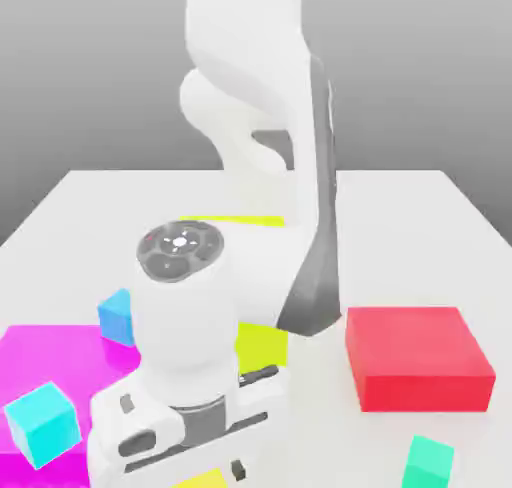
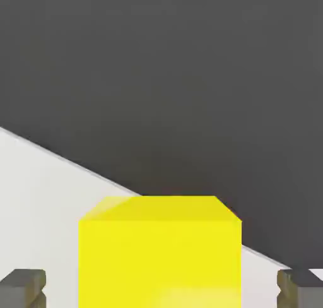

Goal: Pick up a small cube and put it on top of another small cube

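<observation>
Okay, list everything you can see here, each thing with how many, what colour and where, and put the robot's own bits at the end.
table: one, white, under everything
magenta slab: one, magenta, exterior view's lower left
cyan cubes: two, cyan, one on the magenta slab, one at its far edge
red block: one, red, exterior view's right
green cube: one, teal-green, in front of the red block
large yellow block: one, yellow-green, behind the arm
small cube: one, bright yellow, between the claw's fingers
arm: one, white and grey, centre
claw: one, dark fingers either side of the small cube, gaps showing
</observation>
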Action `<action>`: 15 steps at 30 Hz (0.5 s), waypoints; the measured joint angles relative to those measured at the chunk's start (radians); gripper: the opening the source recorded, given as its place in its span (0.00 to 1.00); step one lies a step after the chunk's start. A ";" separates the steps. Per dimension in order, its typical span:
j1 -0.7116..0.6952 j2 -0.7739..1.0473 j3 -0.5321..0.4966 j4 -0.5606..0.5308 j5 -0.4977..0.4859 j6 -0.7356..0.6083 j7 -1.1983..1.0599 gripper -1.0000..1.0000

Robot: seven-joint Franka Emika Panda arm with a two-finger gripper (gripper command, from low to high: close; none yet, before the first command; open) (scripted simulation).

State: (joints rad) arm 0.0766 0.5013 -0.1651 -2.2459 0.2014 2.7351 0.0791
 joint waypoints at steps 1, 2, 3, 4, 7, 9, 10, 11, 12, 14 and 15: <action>0.000 0.000 0.000 0.000 0.000 -0.001 0.000 0.00; 0.000 0.000 0.000 0.000 0.000 -0.001 0.000 0.00; 0.000 0.000 0.000 0.000 0.000 -0.002 0.000 0.00; -0.005 0.017 0.006 0.003 0.005 0.012 -0.004 0.00; 0.011 -0.046 -0.014 -0.010 -0.018 -0.038 0.012 0.00; 0.023 -0.114 -0.035 -0.023 -0.043 -0.092 0.032 0.00; 0.013 -0.149 -0.051 -0.018 -0.054 -0.131 0.051 0.00; 0.003 -0.182 -0.075 -0.009 -0.063 -0.172 0.073 0.00; -0.009 -0.216 -0.101 0.002 -0.073 -0.216 0.098 0.00; -0.039 -0.282 -0.154 0.027 -0.094 -0.306 0.150 0.00; -0.056 -0.313 -0.179 0.039 -0.106 -0.350 0.178 0.00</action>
State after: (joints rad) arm 0.0205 0.1883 -0.3437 -2.2066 0.0952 2.3849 0.2572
